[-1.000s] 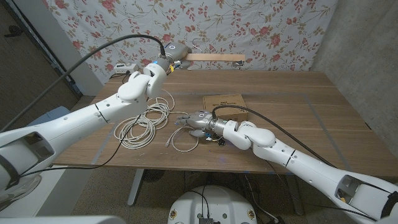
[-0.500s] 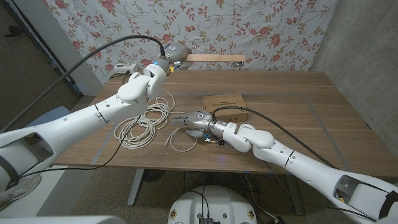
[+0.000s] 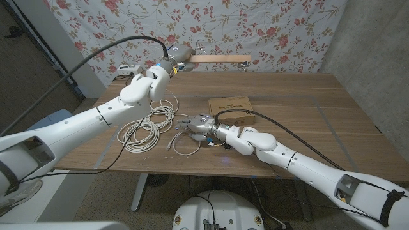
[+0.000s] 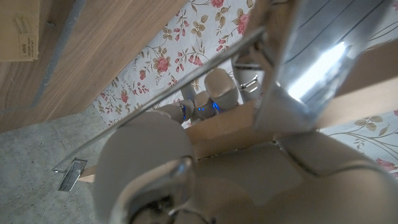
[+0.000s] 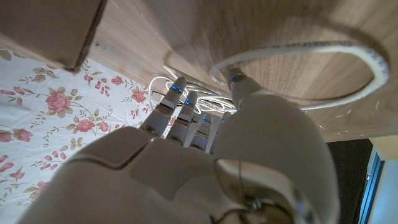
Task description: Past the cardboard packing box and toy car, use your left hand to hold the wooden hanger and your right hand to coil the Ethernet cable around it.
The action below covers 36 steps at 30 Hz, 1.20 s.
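Note:
My left hand (image 3: 174,57) holds the wooden hanger (image 3: 220,59) by its hook end, raised over the table's far edge. In the left wrist view the fingers (image 4: 217,87) wrap the wooden bar (image 4: 227,127) beside the metal hook (image 4: 174,87). The white Ethernet cable (image 3: 144,126) lies coiled on the table, with an end loop (image 3: 186,148) toward the front. My right hand (image 3: 197,123) hovers low over that loop, fingers apart and reaching toward the coil. In the right wrist view the fingertips (image 5: 177,102) point at the cable (image 5: 367,56), holding nothing.
The flat cardboard box (image 3: 231,105) lies just behind my right forearm. Small coloured connectors of my own wrist wiring peek out under that forearm. A white device (image 3: 130,70) sits at the far left edge. A floral cloth hangs behind the table.
My right hand has slid a little to the left, toward the cable coil. The left hand and hanger have stayed put.

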Each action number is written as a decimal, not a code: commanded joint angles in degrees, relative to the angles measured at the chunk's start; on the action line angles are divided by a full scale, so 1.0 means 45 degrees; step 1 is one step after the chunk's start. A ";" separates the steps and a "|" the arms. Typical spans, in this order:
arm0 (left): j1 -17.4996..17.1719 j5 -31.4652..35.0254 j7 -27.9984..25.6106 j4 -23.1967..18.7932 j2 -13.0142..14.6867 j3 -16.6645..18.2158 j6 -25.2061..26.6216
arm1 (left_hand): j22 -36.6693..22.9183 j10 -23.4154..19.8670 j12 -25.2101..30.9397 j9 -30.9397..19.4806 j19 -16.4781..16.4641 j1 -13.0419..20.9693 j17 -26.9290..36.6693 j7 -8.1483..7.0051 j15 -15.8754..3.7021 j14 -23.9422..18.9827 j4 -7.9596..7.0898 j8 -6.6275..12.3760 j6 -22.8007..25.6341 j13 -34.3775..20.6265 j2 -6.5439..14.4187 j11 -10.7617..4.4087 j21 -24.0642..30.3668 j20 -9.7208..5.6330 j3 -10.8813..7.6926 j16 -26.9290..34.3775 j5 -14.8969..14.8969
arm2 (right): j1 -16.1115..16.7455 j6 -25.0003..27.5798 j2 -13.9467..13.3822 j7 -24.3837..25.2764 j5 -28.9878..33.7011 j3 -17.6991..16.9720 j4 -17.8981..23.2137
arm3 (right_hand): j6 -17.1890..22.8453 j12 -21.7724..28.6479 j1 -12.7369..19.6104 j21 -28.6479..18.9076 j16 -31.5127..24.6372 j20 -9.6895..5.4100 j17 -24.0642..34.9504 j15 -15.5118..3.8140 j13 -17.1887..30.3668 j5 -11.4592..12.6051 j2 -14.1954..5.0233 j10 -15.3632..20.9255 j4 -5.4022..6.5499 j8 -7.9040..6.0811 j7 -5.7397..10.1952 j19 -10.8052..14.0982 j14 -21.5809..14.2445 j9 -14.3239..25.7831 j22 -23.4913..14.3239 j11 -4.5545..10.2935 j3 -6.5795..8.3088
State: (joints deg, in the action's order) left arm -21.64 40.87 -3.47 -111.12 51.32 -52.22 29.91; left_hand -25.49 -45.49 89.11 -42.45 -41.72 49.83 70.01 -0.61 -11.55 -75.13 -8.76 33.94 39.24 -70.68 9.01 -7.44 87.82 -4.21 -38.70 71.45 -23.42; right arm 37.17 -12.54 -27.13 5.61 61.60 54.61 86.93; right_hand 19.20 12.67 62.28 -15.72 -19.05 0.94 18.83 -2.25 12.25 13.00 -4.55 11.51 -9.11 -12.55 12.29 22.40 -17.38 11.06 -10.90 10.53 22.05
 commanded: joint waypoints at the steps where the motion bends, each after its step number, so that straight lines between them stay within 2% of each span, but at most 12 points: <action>1: -0.0004 -0.0248 -0.0061 0.0198 -0.0030 0.0075 -0.0182 | 0.0007 0.0060 0.0067 -0.0051 0.0065 -0.0014 0.0045 0.0043 -0.0056 0.0048 -0.0007 0.0063 0.0011 -0.0064 0.0093 -0.0010 0.0084 -0.0537 -0.0107 0.0110 0.0036 | -0.0155 0.1040 0.0628 0.4776 0.1524 0.0750 -0.1838 | 0.1795 0.0403 0.0642 0.0210 -0.1269 -0.0058 0.1006 -0.2115 0.0158 0.0202 -0.0069 0.1163 -0.0100 -0.0417 0.0082 -0.0402 -0.1082 0.0044 -0.0003 0.0226 -0.0301; 3: -0.0003 -0.0280 -0.0090 0.0213 -0.0020 0.0090 -0.0228 | 0.0011 0.0067 0.0067 -0.0038 0.0066 -0.0023 0.0043 0.0048 -0.0056 0.0044 -0.0006 0.0076 0.0033 -0.0064 0.0094 -0.0030 0.0095 -0.0538 -0.0115 0.0123 0.0040 | -0.0304 0.0881 0.0693 0.5365 0.1418 0.0887 -0.2216 | 0.3477 0.0627 0.1112 0.0303 -0.2715 -0.0120 0.2467 -0.2205 0.0455 0.0312 0.0010 0.1840 -0.0053 -0.0602 0.0097 -0.0551 -0.1251 0.0040 -0.0038 0.0237 -0.0871; 4: 0.0004 -0.0273 -0.0080 0.0211 -0.0011 0.0087 -0.0230 | 0.0015 0.0054 0.0073 -0.0029 0.0070 -0.0028 0.0043 0.0046 -0.0056 0.0052 -0.0005 0.0072 0.0022 -0.0064 0.0094 -0.0016 0.0098 -0.0539 -0.0119 0.0126 0.0042 | -0.0372 0.0824 0.0712 0.5538 0.1357 0.0944 -0.2338 | 0.4308 0.0962 0.1213 0.0241 -0.3541 -0.0031 0.3193 -0.2255 0.0639 0.0384 0.0091 0.2630 0.0012 -0.0637 0.0071 -0.0406 -0.1539 0.0031 -0.0064 0.0125 -0.1197; 6: 0.0004 -0.0297 -0.0100 0.0219 0.0000 0.0100 -0.0253 | 0.0032 0.0071 0.0069 -0.0026 0.0053 -0.0036 0.0043 0.0055 -0.0055 0.0056 -0.0005 0.0077 0.0014 -0.0063 0.0094 -0.0034 0.0103 -0.0539 -0.0126 0.0136 0.0046 | -0.0529 0.0659 0.0729 0.5895 0.1259 0.1071 -0.2588 | 0.6200 0.1568 0.1331 -0.0087 -0.4101 -0.0258 0.3626 -0.2278 0.0881 0.0569 0.0032 0.3873 0.0057 -0.1013 0.0018 0.0375 -0.2217 0.0038 -0.0093 0.0081 -0.1320; 7: 0.0009 -0.0303 -0.0089 0.0221 0.0003 0.0098 -0.0258 | 0.0023 0.0054 0.0075 -0.0021 0.0068 -0.0039 0.0043 0.0045 -0.0055 0.0054 -0.0005 0.0077 0.0012 -0.0063 0.0094 -0.0019 0.0109 -0.0540 -0.0128 0.0140 0.0047 | -0.0590 0.0527 0.0744 0.6099 0.1143 0.1110 -0.2720 | 0.6521 0.1783 0.1279 -0.0159 -0.4229 -0.0359 0.3705 -0.2297 0.0939 0.0605 0.0039 0.4294 0.0103 -0.1033 0.0001 0.0547 -0.2507 0.0012 -0.0096 -0.0003 -0.1365; 9: 0.0031 -0.0286 -0.0070 0.0237 0.0007 0.0082 -0.0265 | 0.0028 0.0054 0.0076 -0.0011 0.0065 -0.0048 0.0042 0.0039 -0.0056 0.0061 -0.0004 0.0082 0.0006 -0.0063 0.0095 -0.0029 0.0120 -0.0540 -0.0137 0.0150 0.0051 | -0.0703 0.0262 0.0752 0.6484 0.0915 0.1168 -0.2944 | 0.8061 0.2738 0.0995 -0.0477 -0.4517 -0.0589 0.3935 -0.2418 0.1198 0.0796 -0.0048 0.6026 0.0294 -0.1147 -0.0334 0.1264 -0.3824 -0.0072 -0.0112 -0.0147 -0.1506; 11: 0.0054 -0.0283 -0.0046 0.0255 0.0011 0.0062 -0.0292 | 0.0051 0.0060 0.0077 -0.0006 0.0062 -0.0062 0.0042 0.0035 -0.0056 0.0075 -0.0003 0.0098 0.0011 -0.0062 0.0094 -0.0014 0.0123 -0.0540 -0.0147 0.0163 0.0057 | -0.0735 0.0068 0.0740 0.6630 0.0542 0.1112 -0.3009 | 0.8927 0.3486 0.0164 -0.0675 -0.4641 -0.0894 0.4194 -0.2371 0.1414 0.0692 -0.0291 0.7399 0.0830 -0.1149 -0.0676 0.1526 -0.4531 -0.0033 -0.0179 -0.0237 -0.1941; 12: 0.0062 -0.0264 -0.0057 0.0272 0.0005 0.0047 -0.0296 | 0.0047 0.0059 0.0078 0.0004 0.0080 -0.0068 0.0042 0.0036 -0.0056 0.0078 -0.0002 0.0101 0.0015 -0.0062 0.0094 -0.0044 0.0128 -0.0550 -0.0152 0.0169 0.0060 | -0.0739 -0.0033 0.0720 0.6588 0.0294 0.1046 -0.2994 | 0.9178 0.3654 -0.0143 -0.0749 -0.4607 -0.1008 0.4220 -0.2302 0.1476 0.0637 -0.0430 0.7688 0.1051 -0.1123 -0.0641 0.1590 -0.4804 -0.0044 -0.0210 -0.0338 -0.2068; 15: 0.0089 -0.0260 -0.0068 0.0323 -0.0015 0.0023 -0.0321 | 0.0058 0.0084 0.0072 0.0022 0.0081 -0.0079 0.0041 0.0038 -0.0056 0.0089 -0.0002 0.0107 0.0021 -0.0062 0.0093 -0.0038 0.0135 -0.0548 -0.0159 0.0179 0.0065 | -0.0644 -0.0153 0.0677 0.6526 -0.0440 0.0738 -0.2857 | 0.9145 0.3461 -0.0784 -0.1016 -0.4138 -0.1220 0.4055 -0.2292 0.1366 0.0636 -0.0611 0.7546 0.1536 -0.0794 -0.0527 0.1732 -0.5047 -0.0113 -0.0378 -0.0329 -0.2344; 20: 0.0121 -0.0268 -0.0147 0.0413 -0.0049 0.0007 -0.0378 | 0.0058 0.0070 0.0079 0.0037 0.0086 -0.0094 0.0040 0.0034 -0.0056 0.0100 0.0001 0.0117 0.0012 -0.0061 0.0095 -0.0033 0.0155 -0.0543 -0.0175 0.0196 0.0071 | -0.0344 -0.0529 0.0772 0.6548 -0.2109 -0.0004 -0.2856 | 0.9076 0.3377 -0.1072 -0.1243 -0.3867 -0.1317 0.3923 -0.2277 0.1176 0.0719 -0.0753 0.7840 0.1806 -0.0582 -0.0639 0.1903 -0.5305 -0.0128 -0.0476 -0.0495 -0.2467; 25: 0.0179 -0.0296 -0.0179 0.0550 -0.0118 -0.0038 -0.0464 | 0.0082 0.0063 0.0084 0.0034 0.0093 -0.0114 0.0039 0.0042 -0.0056 0.0114 0.0004 0.0140 -0.0003 -0.0061 0.0095 -0.0031 0.0162 -0.0542 -0.0192 0.0216 0.0079 | 0.0214 -0.1447 0.1019 0.5231 -0.5607 -0.1311 -0.2741 | 0.9302 0.3327 -0.1310 -0.1386 -0.3587 -0.1352 0.3785 -0.2280 0.1014 0.0823 -0.0917 0.8164 0.2070 -0.0515 -0.0829 0.1865 -0.5454 -0.0118 -0.0560 -0.0747 -0.2552; 36: 0.0357 -0.0283 -0.0296 0.0844 -0.0319 -0.0099 -0.0591 | 0.0105 0.0091 0.0079 0.0046 0.0106 -0.0142 0.0036 0.0065 -0.0057 0.0127 0.0009 0.0173 -0.0006 -0.0061 0.0095 -0.0040 0.0177 -0.0547 -0.0215 0.0247 0.0092 | 0.0743 -0.2505 0.1501 0.1342 -1.2101 -0.3301 -0.2944 | 0.9627 0.3457 -0.1246 -0.1708 -0.3335 -0.1295 0.3705 -0.2270 0.0940 0.1032 -0.1034 0.8964 0.2202 -0.0395 -0.1201 0.1890 -0.6122 -0.0069 -0.0703 -0.1143 -0.2550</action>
State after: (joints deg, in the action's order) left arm -20.88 39.62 -4.31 -108.75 50.80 -52.27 27.76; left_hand -24.96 -45.21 89.10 -42.12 -41.73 49.22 70.02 -0.87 -11.85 -74.82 -8.69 34.34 38.96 -70.68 9.15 -7.50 88.46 -4.20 -39.09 72.34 -22.97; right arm 38.39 -17.77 -22.25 27.68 43.52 47.41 74.84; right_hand 59.48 27.89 57.41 -22.92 -34.30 -3.06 35.28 -4.74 16.16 17.02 -7.80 50.95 -2.03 -14.49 10.22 30.41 -44.02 10.55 -13.73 5.52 12.81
